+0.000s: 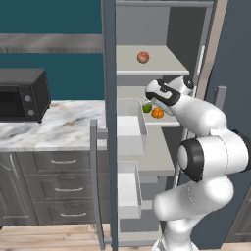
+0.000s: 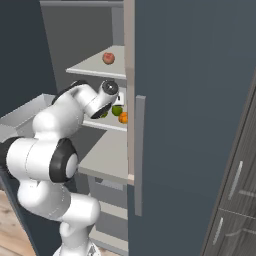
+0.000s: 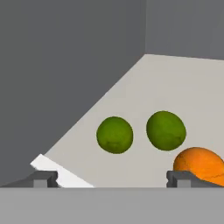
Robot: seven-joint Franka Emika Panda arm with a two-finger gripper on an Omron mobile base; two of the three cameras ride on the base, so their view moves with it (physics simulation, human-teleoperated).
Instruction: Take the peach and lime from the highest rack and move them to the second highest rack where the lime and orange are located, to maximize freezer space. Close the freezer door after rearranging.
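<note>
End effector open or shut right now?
Open. In the hand view, the end effector has its fingertips spread wide and empty, with two limes and an orange on the rack beyond.

Glossy white rounded arm segments; dark bands at the joints; pincer (image 3: 112, 179) with small dark grey tips.

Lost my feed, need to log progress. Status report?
Gripper open, empty, at second rack. Two limes beside orange. Peach on top rack. Door open.

peach (image 1: 142, 57) on top rack (image 1: 162, 66) | two limes (image 3: 114, 134) beside orange (image 3: 199, 165) on second rack (image 3: 175, 87)
</note>
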